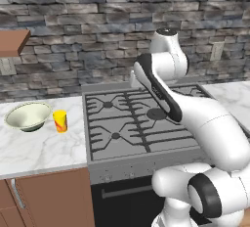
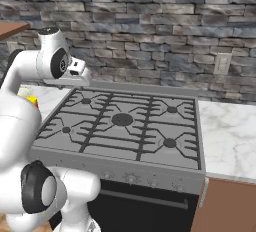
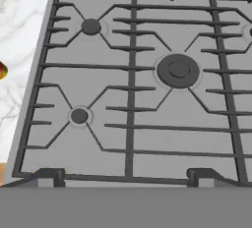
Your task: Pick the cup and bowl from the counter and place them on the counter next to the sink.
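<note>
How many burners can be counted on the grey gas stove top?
5 on the grey gas stove top: a large centre one, back left, back right, front left, front right. None seems hidden.

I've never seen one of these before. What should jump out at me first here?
The big white robot arm rising over the grey gas stove, its end effector open and empty above the burners. Left of the stove, on the marble counter, a wide pale bowl and a small yellow cup stand close together.

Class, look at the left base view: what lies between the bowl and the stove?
The cup stands on the counter between the bowl and the stove, close beside the bowl.
</note>
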Motion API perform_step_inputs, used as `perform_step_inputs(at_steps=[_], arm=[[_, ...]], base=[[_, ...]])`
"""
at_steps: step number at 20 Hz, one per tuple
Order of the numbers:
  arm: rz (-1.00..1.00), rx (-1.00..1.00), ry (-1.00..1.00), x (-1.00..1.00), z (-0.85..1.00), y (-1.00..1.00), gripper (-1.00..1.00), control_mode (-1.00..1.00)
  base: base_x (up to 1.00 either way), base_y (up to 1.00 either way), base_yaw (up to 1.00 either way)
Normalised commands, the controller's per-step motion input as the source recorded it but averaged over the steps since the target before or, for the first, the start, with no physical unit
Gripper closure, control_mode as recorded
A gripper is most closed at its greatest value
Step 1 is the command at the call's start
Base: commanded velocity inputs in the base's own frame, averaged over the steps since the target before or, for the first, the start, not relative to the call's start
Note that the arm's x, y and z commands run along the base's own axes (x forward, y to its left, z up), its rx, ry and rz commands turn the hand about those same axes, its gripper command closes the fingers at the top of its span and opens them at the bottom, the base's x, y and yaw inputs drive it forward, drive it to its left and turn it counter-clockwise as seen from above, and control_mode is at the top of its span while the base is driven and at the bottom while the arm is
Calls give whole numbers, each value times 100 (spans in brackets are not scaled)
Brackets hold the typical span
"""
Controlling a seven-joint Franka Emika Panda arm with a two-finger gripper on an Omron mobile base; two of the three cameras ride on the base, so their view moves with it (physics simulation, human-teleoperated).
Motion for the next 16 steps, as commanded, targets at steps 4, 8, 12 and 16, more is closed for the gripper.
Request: perform_step_inputs(at_steps=[4, 8, 12, 16], arm=[[-4, 1, 0, 17, -6, 52, -100, -100], [0, 2, 2, 0, -5, 61, -100, -100], [0, 0, 4, 0, -18, 54, -100, -100], [0, 4, 0, 0, -24, 61, -100, -100]], base=[[0, 0, 0], [0, 0, 0], [0, 0, 0], [0, 0, 0]])
